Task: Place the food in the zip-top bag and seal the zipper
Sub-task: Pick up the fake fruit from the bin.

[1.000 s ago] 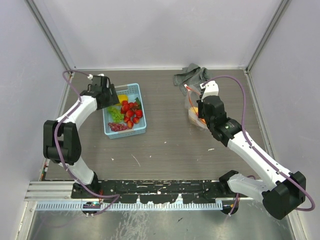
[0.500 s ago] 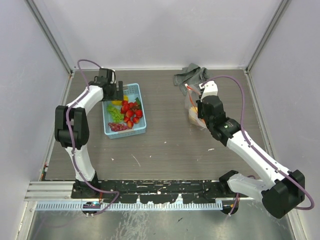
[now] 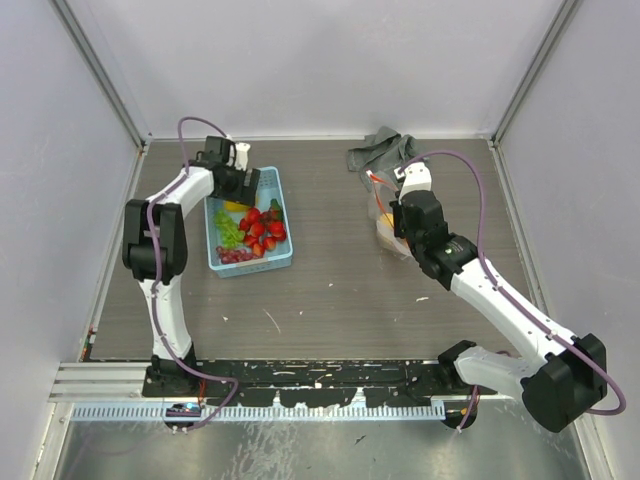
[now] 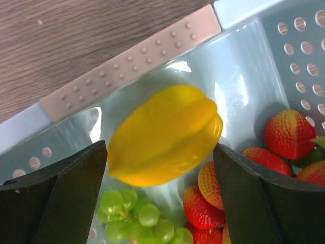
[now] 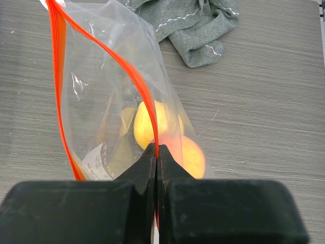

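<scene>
Yellow fruit [image 4: 165, 134] in the blue basket [image 4: 244, 61] sits between the wide-open jaws of the left gripper [image 4: 160, 152], so loading next calls for closing on it, while the right gripper [image 5: 156, 152], pinched shut on the zipper [image 5: 58, 76], holds the zip-top bag [image 5: 101, 101] upright on the desk [image 5: 264, 127].

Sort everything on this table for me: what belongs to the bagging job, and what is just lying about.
Belongs to the job:
zip-top bag and its zipper, pinched by the right hand
starfruit-shaped yellow fruit, strawberries, green grapes and purple grapes, all in the blue basket
peach and round yellow fruit, already bagged

Just lying about:
grey cloth
</scene>
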### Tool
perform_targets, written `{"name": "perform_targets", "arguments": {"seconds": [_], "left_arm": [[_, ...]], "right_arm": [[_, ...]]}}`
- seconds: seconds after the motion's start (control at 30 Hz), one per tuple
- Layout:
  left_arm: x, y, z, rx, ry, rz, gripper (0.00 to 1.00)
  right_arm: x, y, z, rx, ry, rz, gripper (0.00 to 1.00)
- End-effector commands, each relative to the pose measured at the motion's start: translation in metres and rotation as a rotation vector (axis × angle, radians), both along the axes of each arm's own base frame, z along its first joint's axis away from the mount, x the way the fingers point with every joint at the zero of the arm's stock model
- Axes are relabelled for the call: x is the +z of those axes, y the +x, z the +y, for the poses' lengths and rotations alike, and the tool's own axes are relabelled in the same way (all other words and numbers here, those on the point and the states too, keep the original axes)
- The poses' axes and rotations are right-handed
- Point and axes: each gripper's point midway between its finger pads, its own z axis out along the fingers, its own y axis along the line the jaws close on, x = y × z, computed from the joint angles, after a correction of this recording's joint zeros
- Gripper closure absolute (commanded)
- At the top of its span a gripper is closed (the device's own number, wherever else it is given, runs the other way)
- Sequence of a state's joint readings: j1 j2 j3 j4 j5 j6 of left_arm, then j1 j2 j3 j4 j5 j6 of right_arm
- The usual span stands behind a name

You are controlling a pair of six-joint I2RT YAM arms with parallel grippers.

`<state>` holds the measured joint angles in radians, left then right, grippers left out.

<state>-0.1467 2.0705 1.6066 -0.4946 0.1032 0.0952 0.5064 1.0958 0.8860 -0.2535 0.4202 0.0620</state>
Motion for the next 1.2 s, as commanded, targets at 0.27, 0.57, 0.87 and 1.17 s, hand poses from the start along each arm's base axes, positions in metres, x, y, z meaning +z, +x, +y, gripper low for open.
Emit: {"name": "perform_targets", "arguments": {"seconds": [0.27,0.57,0.87,1.17], "left_arm": [[-0.019,0.008,-0.007,-0.021,-0.014,0.043,0.17],[-0.003,0.006,-0.009,0.019,-0.049,0.019,0.46],[0.031,0.006,-0.002,0.087,-0.056,-0.088,0.67],[0.057,-0.009,0.003,0.147,-0.079,-0.145,0.74]], "right_arm": [[0.006,0.008,0.003,0.001,0.014,-0.038,1.0],[0.007,0.008,0.002,-0.001,0.013,-0.042,1.0],[0.014,0.006,0.002,-0.002,0.028,-0.056,1.0],[0.018,0.005,0.004,0.002,0.044,-0.048,1.0]]}}
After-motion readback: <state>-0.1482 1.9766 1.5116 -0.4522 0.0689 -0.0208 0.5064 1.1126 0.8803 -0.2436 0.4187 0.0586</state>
